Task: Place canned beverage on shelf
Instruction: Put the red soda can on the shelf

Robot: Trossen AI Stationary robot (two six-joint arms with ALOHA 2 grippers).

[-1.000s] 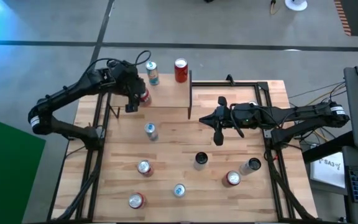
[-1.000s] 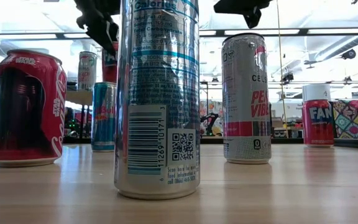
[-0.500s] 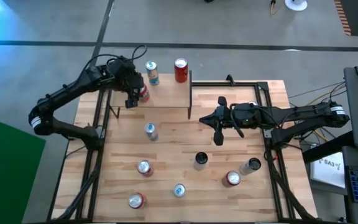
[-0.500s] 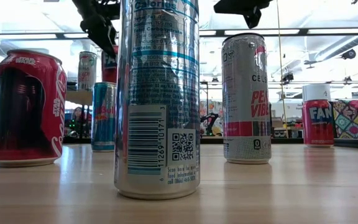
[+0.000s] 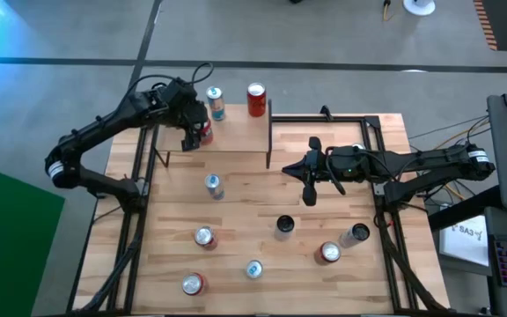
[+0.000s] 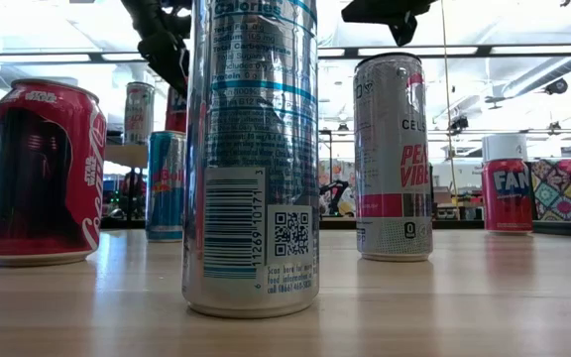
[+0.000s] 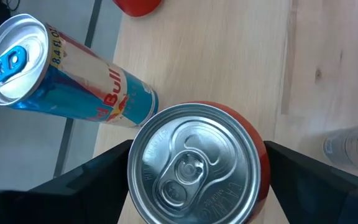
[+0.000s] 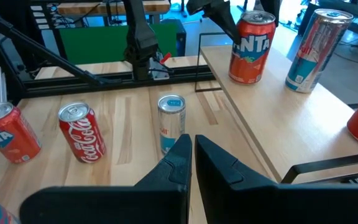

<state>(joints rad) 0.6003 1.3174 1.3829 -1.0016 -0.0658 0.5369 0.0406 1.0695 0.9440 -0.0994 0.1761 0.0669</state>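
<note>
Grey floor surrounds the large wooden table point(image 5: 236, 211), and at its far side stands the shelf point(image 5: 236, 132), a small raised board of light wood with thin black uprights. On this shelf, near its left end, stands a red can point(image 7: 194, 165) with a silver top, and the left gripper point(image 5: 192, 130) is directly above it. In the left wrist view the two dark fingers point(image 7: 98, 180) stand one on each side of the can with a gap between, so the jaws are spread and do not squeeze it. Just beside the red can on the shelf is a slim blue and silver can point(image 5: 216, 103), and further right another red can point(image 5: 256, 99). The right gripper point(image 5: 311, 172) hangs over the middle of the table, to the right of the shelf, with its fingers pressed together and nothing between them. On the table in front of the shelf stand more cans: a slim silver one point(image 5: 213, 186) near the shelf, a red Coca-Cola can point(image 5: 204, 237), another red can point(image 5: 192, 283), a blue-topped can point(image 5: 253, 269), a dark-topped can point(image 5: 284, 227), a red can point(image 5: 328, 254) and a tilted-looking silver one point(image 5: 356, 234) at the right.
</note>
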